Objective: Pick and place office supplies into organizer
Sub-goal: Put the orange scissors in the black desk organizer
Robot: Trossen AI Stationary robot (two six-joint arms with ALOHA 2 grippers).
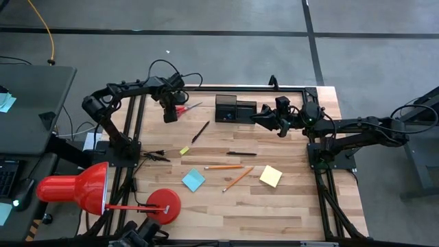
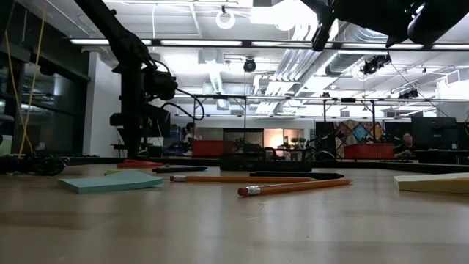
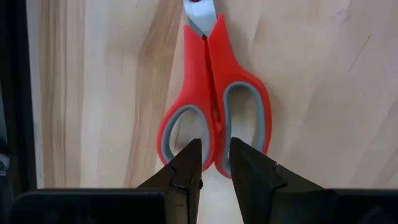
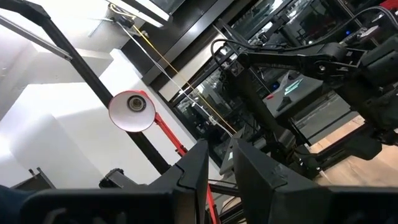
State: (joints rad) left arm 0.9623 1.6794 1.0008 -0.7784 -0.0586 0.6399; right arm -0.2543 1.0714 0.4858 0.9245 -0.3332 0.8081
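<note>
Red-handled scissors (image 3: 214, 106) lie flat on the wooden table near its far left; they also show from above (image 1: 186, 108). My left gripper (image 3: 216, 163) points down over their handle end, narrowly open, one finger over each handle loop. I cannot tell whether it touches them. My right gripper (image 4: 219, 158) hovers beside the black organizer (image 1: 230, 108), narrowly open with nothing in it, tipped up toward the room. Two black pens (image 1: 200, 131) (image 1: 241, 153), two orange pencils (image 1: 223, 167) (image 1: 238, 179), a blue pad (image 1: 193, 180), a yellow pad (image 1: 271, 176) and a tiny yellow block (image 1: 184, 150) lie loose.
A big red desk lamp (image 1: 75, 185) with its round base (image 1: 164, 206) stands at the near left corner. The black metal frame (image 1: 137, 116) runs along the table's left, far and right edges. Bare wood lies along the near edge, right of the lamp's base.
</note>
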